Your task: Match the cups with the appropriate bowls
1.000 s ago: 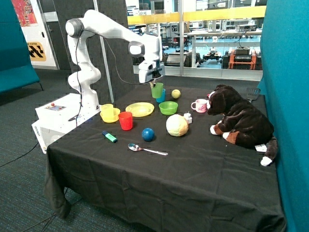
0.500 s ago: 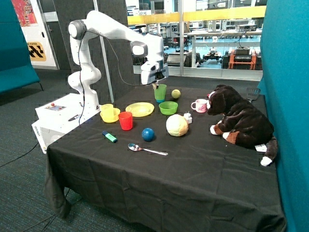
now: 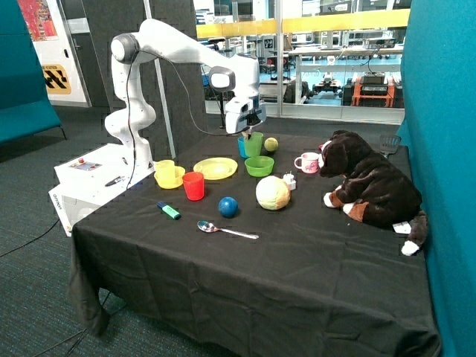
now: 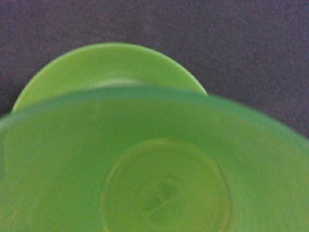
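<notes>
The gripper (image 3: 251, 134) holds the green cup (image 3: 253, 144) by its rim, fingers closed on it. The cup hangs upright directly below the gripper, clear of the black table (image 3: 297, 253), above and just behind the green bowl (image 3: 259, 166). In the wrist view the green cup (image 4: 159, 164) fills most of the frame, seen from above down to its round base, and the rim of the green bowl (image 4: 106, 63) shows beyond the cup's edge against the dark cloth. The cup is not yet in the bowl.

The blue cup (image 3: 242, 146) stands on the table just beside the held cup, partly hidden by it. The yellow cup (image 3: 164, 170) sits in the yellow bowl (image 3: 171, 178) near the table's edge by the robot's base. The red cup (image 3: 193, 186) stands alone, near the yellow bowl and in front of the yellow-green plate (image 3: 215, 168).

The arm (image 3: 178, 52) rises from its base, bends at the shoulder and reaches out level over the table, the wrist turned down so the gripper points straight at the tabletop.

Also on the table: a blue ball (image 3: 227, 207), a spoon (image 3: 225, 230), a round pale cabbage-like object (image 3: 273, 193), a white-pink mug (image 3: 306, 162) and a brown plush dog (image 3: 368, 186).
</notes>
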Robot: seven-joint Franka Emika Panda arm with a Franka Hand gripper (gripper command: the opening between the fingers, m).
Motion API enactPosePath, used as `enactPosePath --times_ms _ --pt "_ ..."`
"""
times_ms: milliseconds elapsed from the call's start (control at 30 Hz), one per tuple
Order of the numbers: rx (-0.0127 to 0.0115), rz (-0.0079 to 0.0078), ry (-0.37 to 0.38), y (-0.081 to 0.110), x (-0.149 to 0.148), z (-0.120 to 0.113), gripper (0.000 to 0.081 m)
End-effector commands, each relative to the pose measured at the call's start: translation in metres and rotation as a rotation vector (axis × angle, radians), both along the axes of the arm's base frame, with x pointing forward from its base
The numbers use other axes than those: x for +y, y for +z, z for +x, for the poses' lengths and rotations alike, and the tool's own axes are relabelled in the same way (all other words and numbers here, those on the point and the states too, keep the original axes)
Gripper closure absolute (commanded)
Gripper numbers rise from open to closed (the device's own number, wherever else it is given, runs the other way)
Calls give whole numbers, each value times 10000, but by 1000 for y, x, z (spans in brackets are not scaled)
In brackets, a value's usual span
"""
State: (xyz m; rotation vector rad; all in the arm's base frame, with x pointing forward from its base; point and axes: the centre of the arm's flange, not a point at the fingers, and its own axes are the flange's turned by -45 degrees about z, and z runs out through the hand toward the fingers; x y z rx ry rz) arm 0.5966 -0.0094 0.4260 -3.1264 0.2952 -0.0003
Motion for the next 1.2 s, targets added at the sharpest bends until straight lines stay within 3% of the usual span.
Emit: enactPosePath --times_ms 0,567,1167 --pt "3 -12 296 -6 7 18 808" --pt "3 -12 731 -43 18 24 808" --pt "2 -12 1037 -76 26 14 808"
